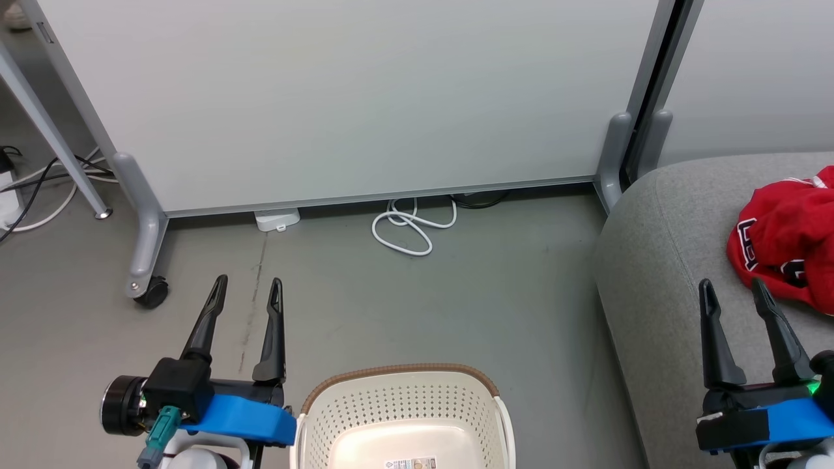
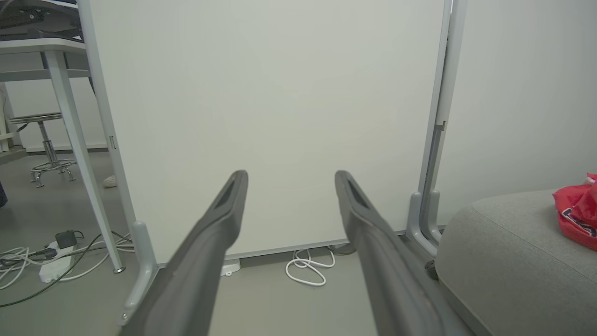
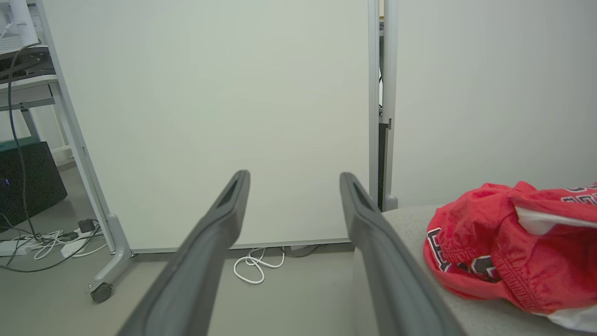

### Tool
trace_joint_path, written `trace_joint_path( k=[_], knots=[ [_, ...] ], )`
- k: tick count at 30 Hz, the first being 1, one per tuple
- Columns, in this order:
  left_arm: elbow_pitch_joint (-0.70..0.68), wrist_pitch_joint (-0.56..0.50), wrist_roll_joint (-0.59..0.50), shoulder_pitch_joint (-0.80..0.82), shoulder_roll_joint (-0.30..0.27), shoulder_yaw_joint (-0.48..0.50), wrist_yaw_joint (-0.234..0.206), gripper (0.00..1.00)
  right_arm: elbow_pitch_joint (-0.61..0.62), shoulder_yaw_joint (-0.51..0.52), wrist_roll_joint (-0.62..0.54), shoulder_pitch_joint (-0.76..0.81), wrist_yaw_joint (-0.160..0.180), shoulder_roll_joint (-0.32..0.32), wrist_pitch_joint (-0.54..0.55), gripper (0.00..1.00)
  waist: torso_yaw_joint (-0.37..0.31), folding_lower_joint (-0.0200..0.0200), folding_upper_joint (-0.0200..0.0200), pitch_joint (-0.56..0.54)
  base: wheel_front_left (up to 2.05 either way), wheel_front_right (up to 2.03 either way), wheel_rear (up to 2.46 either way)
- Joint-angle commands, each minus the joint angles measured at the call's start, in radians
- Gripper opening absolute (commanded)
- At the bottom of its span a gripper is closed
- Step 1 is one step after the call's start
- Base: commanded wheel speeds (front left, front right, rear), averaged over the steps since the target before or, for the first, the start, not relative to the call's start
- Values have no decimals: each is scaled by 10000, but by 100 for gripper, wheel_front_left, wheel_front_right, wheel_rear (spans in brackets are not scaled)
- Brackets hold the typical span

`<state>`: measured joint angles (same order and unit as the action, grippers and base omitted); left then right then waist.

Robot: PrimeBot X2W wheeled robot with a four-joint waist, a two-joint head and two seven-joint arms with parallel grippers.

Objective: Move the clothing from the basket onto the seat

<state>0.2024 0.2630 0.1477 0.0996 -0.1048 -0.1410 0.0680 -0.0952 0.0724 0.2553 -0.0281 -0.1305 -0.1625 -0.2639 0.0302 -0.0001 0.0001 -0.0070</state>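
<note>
- The cream perforated laundry basket (image 1: 399, 402) is standing on the grey floor between the two arms, at the bottom edge of the head view. The part of its inner floor that is in view is showing smooth cream plastic.
- A small printed sticker (image 1: 410, 464) is sitting on the basket's bottom, and its writing is too small to read.
- The red clothing (image 1: 785, 238) is lying bunched on the light grey sofa seat (image 1: 658, 260) at the robot's right, well apart from the basket.
- Dark block lettering (image 3: 447, 254) edged in white is showing on the clothing's folds, but it is creased and cannot be read.
- The left gripper (image 1: 249, 281) is hovering over the floor just left of the basket, its fingers spread and grasping nothing.
- The right gripper (image 1: 731, 284) is hovering over the seat, near the clothing, its fingers spread with nothing between them.
- A white cable (image 1: 410, 228) is lying coiled on the floor at the foot of a pale partition panel (image 1: 365, 98).
</note>
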Motion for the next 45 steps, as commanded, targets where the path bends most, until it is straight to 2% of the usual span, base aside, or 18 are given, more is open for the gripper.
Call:
trace_joint_path(
  k=[1,26,27,31,45],
  knots=[
    [-47,25,-81,-107,27,84,32,100,50,45,-103,190,-5,90,-7,100,-15,1,-1,-37,0,0,0],
    [289,25,-286,-270,312,632,278,100,-352,230,-176,439,-5,385,-6,100,268,1,-1,-252,0,0,0],
    [300,-4,-242,-332,306,606,292,0,-372,226,-161,366,0,346,3,0,264,1,-1,-253,0,0,0],
    [682,-89,-191,-657,346,611,297,0,-757,191,-116,462,0,453,43,0,263,1,-1,-252,0,0,0],
    [642,-794,2560,-478,381,997,361,0,-889,252,2421,201,0,575,751,0,200,1,-1,-213,0,0,0]
  ],
)
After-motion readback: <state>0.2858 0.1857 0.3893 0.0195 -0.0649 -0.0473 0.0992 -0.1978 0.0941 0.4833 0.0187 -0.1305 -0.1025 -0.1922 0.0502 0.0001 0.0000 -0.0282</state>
